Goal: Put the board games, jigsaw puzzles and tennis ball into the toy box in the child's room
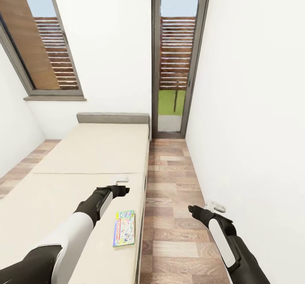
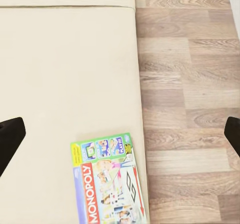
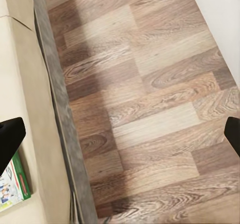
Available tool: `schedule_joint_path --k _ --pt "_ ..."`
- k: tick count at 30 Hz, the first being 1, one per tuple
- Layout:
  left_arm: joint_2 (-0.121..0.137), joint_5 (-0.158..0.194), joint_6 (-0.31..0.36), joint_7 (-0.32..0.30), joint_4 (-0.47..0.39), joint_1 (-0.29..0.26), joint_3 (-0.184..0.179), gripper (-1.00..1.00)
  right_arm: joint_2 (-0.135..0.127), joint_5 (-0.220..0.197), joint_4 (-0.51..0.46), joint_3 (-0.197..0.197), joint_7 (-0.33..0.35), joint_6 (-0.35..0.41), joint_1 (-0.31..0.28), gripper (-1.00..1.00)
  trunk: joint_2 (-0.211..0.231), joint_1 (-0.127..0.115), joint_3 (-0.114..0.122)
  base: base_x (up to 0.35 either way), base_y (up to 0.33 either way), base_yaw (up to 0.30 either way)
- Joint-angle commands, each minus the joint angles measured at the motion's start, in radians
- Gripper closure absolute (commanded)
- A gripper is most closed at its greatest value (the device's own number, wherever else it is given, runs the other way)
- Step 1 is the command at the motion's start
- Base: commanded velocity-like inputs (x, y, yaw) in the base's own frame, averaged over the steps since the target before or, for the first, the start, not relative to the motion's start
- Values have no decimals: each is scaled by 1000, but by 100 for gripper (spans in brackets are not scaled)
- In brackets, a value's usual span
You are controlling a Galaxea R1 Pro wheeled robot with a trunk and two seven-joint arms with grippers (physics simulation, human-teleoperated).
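Observation:
One board game [image 1: 124, 228], a flat pale Monopoly box with green edges, lies flat on the beige bed [image 1: 84, 157] close to its right edge. It also appears in the left wrist view as board game [image 2: 110, 181] and at the border of the right wrist view as board game [image 3: 12, 184]. My left gripper [image 1: 122, 183] hovers over the mattress a little beyond the box, open and holding nothing, its dark fingers [image 2: 10, 136] spread wide. Over the wooden floor to the right of the bed, my right gripper [image 1: 214, 208] is open and empty too.
A strip of wooden floor [image 1: 169, 199] runs between the bed and the white wall [image 1: 254, 127] on the right. A grey headboard [image 1: 112, 118] closes the bed's far end. Behind stand a tall glass door [image 1: 176, 63] and a window [image 1: 42, 42].

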Motion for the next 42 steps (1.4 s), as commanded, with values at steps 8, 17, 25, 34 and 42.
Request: schedule_joint_path --k 8,17,25,34,42 --pt "-1 -11 -22 -5 -2 -1 8 -100 0 -11 -1 1 -10 1 -1 -100 -2 1 -15 0 0 0" --pt "-1 -12 -32 -5 -2 -1 8 -100 1 -11 -1 1 -10 2 -1 -100 -2 1 -30 0 0 0" --pt "-1 -12 -33 -5 -2 -1 8 -100 1 -11 -1 1 -9 2 -1 -100 -2 1 -43 0 0 0" --pt "-1 -12 -61 -5 -2 -1 8 -100 1 -11 -1 1 -9 1 -1 -100 -2 1 -58 0 0 0" --pt "-1 -12 -64 -5 -2 -1 8 -100 1 -11 8 1 -9 -1 -2 -100 -2 1 -71 0 0 0"
